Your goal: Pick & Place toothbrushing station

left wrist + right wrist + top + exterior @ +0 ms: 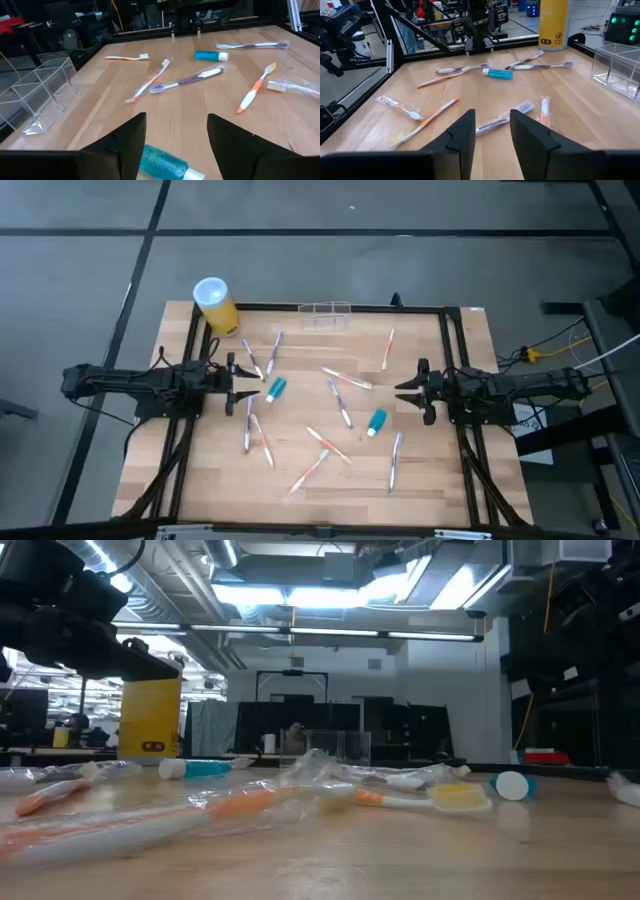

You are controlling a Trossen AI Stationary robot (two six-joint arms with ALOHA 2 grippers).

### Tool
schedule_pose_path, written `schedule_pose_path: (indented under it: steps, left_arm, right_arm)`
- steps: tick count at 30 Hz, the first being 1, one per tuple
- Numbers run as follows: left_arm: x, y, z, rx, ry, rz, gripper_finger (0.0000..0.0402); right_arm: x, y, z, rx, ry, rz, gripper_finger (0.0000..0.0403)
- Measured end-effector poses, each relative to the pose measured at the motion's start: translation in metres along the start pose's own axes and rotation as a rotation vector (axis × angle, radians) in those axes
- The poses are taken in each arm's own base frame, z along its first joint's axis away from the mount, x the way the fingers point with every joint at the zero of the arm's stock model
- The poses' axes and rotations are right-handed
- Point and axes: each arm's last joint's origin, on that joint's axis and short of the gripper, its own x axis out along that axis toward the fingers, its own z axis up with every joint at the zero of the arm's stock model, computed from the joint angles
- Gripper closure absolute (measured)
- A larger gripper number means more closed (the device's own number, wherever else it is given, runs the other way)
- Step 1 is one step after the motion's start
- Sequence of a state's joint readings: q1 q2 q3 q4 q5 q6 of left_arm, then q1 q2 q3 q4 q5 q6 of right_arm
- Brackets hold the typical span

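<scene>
At the desk's (330, 485) far edge sits your clear holder (325, 314), long side along that edge. Both arms are well apart from it, empty: left gripper (245, 383) half open, right gripper (405, 393) partly open.

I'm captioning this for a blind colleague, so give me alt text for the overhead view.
Seen from above, a wooden table is strewn with toothbrushes and two small blue tubes; the left gripper and right gripper hover open at opposite sides, holding nothing. A clear plastic holder and a yellow canister sit at the far edge.
</scene>
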State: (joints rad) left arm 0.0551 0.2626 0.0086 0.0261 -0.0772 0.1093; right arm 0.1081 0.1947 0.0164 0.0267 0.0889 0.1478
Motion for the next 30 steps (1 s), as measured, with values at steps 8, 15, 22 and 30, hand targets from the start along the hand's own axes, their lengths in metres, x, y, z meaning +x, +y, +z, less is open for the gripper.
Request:
schedule_pose_path:
  steps: [8,15,22,30]
  left_arm:
    - [0.0000,0.0000,0.0000,0.000,0.000,0.000,0.0197]
    - [0.0000,0.0000,0.0000,0.000,0.000,0.000,0.0197]
    - [0.0000,0.0000,0.0000,0.000,0.000,0.000,0.0197]
    - [0.0000,0.0000,0.0000,0.000,0.000,0.000,0.0197]
  right_arm:
    - [0.0000,0.0000,0.0000,0.000,0.000,0.000,0.0278]
    - [0.0000,0.0000,0.0000,0.000,0.000,0.000,0.0278]
    - [0.0000,0.0000,0.0000,0.000,0.000,0.000,0.0278]
    - [0.0000,0.0000,-0.0001,0.000,0.000,0.000,0.0278]
